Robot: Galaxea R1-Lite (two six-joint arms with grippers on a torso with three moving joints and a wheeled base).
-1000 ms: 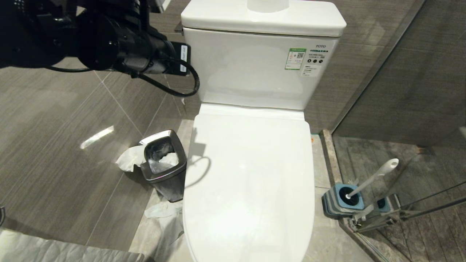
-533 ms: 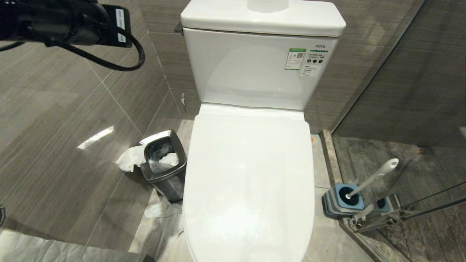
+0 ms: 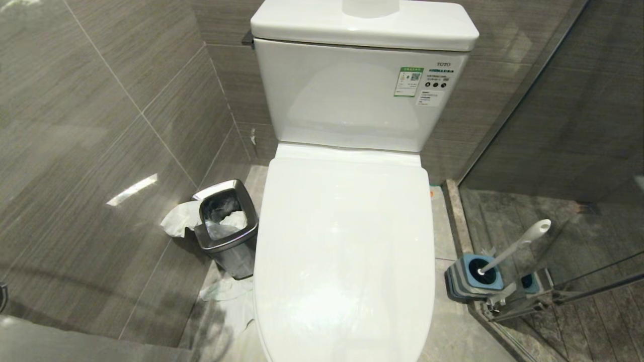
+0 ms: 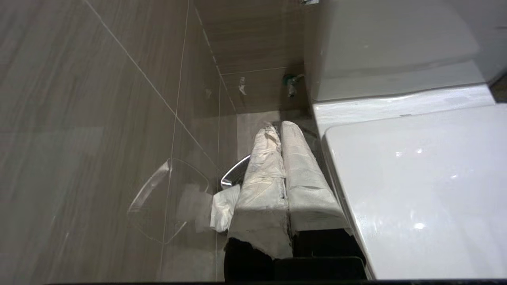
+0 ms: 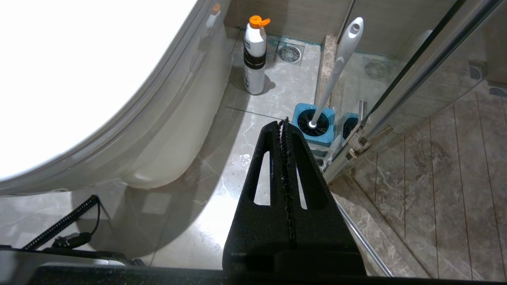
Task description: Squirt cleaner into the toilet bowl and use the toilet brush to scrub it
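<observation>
Facing a toilet (image 3: 347,236) with its lid (image 3: 344,251) down over the toilet bowl, we judge the cleaning finished; that lid can stay down. Our left hand (image 4: 283,130), cloth-wrapped fingers pressed together and empty, hangs beside the lid above the steel bin (image 3: 225,226). Our right hand (image 5: 284,126) is closed, empty, near the floor. A white bottle (image 5: 254,55) and the toilet brush (image 3: 513,246), in its holder (image 3: 473,277), stand to our right.

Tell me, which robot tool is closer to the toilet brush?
Right. The right tool hangs just short of the toilet brush in its holder. The left tool is across the toilet, by the bin.
</observation>
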